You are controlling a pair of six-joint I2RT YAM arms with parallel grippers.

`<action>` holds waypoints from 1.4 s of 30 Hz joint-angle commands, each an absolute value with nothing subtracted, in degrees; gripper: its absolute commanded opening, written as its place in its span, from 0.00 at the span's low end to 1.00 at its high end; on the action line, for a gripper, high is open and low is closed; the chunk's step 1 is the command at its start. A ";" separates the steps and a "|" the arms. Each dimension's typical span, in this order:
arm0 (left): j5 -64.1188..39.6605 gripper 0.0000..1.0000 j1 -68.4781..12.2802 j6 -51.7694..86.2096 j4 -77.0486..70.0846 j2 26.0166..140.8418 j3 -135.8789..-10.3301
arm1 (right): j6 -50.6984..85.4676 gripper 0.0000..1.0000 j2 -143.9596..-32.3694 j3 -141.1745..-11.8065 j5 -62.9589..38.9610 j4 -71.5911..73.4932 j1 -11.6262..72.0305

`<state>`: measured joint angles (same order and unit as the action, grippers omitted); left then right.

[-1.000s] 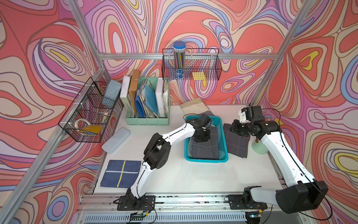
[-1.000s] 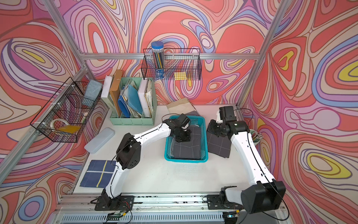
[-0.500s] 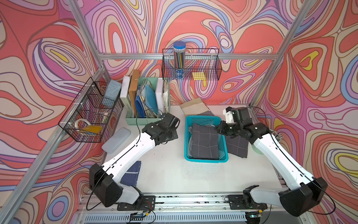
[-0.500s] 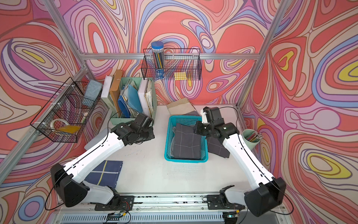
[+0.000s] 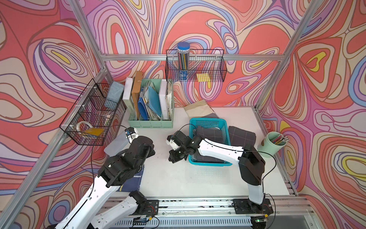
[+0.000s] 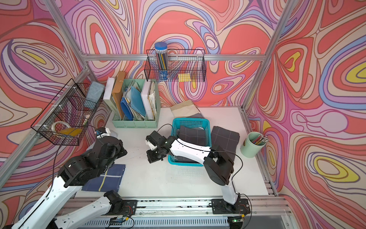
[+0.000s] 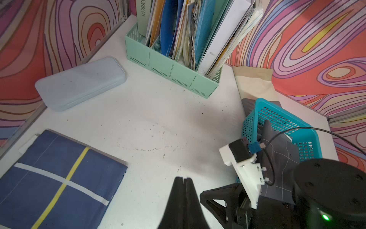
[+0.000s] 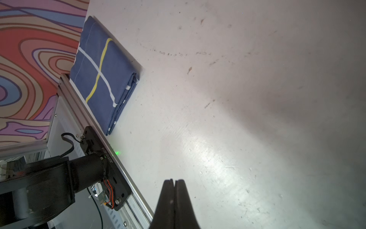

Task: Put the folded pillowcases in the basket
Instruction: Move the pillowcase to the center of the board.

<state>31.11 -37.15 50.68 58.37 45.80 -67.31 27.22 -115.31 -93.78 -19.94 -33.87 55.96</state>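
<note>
The turquoise basket (image 5: 206, 120) (image 6: 191, 120) (image 7: 277, 117) stands right of the table's middle. A dark grey, grid-lined folded pillowcase (image 5: 210, 133) (image 6: 193, 134) lies inside it, partly under my right arm. A second dark grey folded cloth (image 5: 241, 135) lies flat just right of the basket. A navy folded cloth (image 6: 105, 178) (image 7: 55, 178) (image 8: 103, 73) lies at the front left. My right gripper (image 5: 172, 159) (image 8: 174, 180) is shut and empty, just left of the basket over bare table. My left gripper (image 7: 184, 178) is shut and empty, close beside it.
A mint-green file organiser (image 5: 150, 121) stands at the back left, with a pale blue case (image 7: 79, 83) near it. Black wire baskets (image 5: 93, 117) (image 5: 195, 67) hang on the walls. A green pencil cup (image 5: 271, 144) stands at the right edge. Brown paper (image 5: 200, 109) lies behind the basket.
My left gripper left the basket and drew back to the front left. My right arm swung from the cloth right of the basket, across it, to its left side. The pillowcase stays inside.
</note>
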 commanded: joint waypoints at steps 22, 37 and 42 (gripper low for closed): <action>33.72 0.00 -37.35 42.01 55.67 41.36 -63.33 | 24.79 0.00 -152.58 -137.18 -35.99 -30.08 64.90; 31.58 0.00 -37.35 44.65 57.31 40.58 -63.19 | 29.17 0.00 -163.35 -149.23 -8.35 -51.27 64.01; 30.45 0.00 -37.40 44.64 55.84 40.99 -62.66 | 31.98 0.00 -153.65 -137.35 5.62 -54.67 63.11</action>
<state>31.46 -37.15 44.01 56.60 40.97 -63.26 29.71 -155.89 -143.74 -10.35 -43.64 64.79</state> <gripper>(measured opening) 0.055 0.045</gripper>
